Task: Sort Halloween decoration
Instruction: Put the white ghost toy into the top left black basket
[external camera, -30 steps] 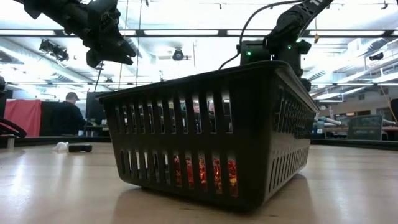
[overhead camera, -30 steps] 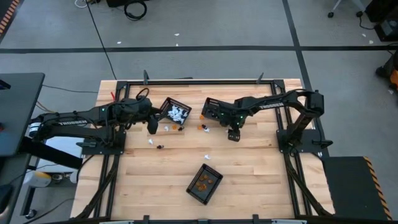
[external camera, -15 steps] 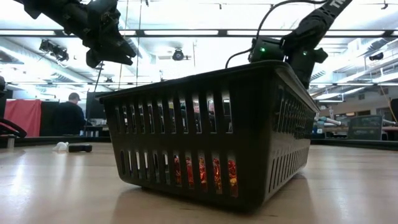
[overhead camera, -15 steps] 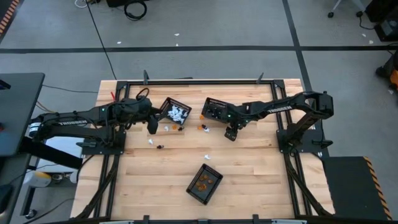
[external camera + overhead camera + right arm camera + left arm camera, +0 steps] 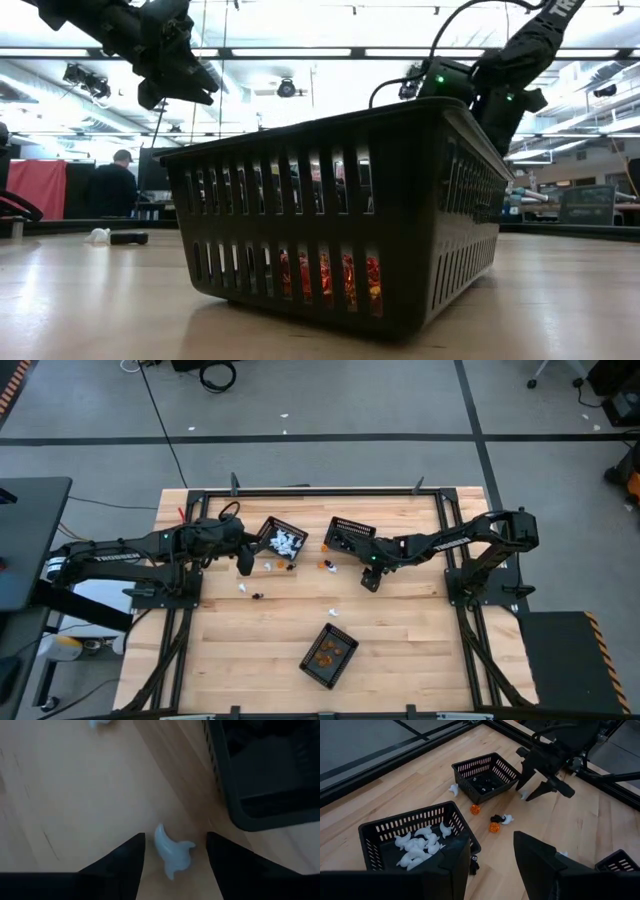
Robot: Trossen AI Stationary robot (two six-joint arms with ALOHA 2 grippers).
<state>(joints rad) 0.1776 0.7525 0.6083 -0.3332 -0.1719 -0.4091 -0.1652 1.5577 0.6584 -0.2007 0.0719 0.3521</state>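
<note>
A small white ghost-shaped plastic trinket point(image 5: 172, 851) lies on the pale wooden table point(image 5: 400, 630), directly between the two dark fingers of the right gripper point(image 5: 175, 857), just beside a black rectangular mesh basket point(image 5: 348, 536) that stands far and centre on the table. The right gripper's fingers are spread to either side of the ghost with a gap on each side; they hold nothing. In the left wrist view the right gripper point(image 5: 534, 784) points down at the table with the same white trinket point(image 5: 524, 795) at its fingertips.

The left gripper point(image 5: 245, 566) hangs above the table to the left, just beside a second black mesh basket point(image 5: 282, 540) filled with a heap of white ghost trinkets point(image 5: 422, 845). Its fingers point(image 5: 540, 865) are spread and empty.

Between the two far baskets loose pieces lie on the bare wood: two orange faceted pumpkin-like beads point(image 5: 475, 809), a small black piece touching a white one point(image 5: 501, 819), and a lone white ghost point(image 5: 453, 788) just beside the far basket's wall. Another small black piece point(image 5: 474, 865) lies against the ghost basket's near corner. More white and black bits point(image 5: 250, 591) lie scattered nearer on the table.

A third black mesh basket point(image 5: 329, 655) sits near and centre, well apart from both grippers, with orange trinkets point(image 5: 325, 275) showing through its slotted plastic wall.
</note>
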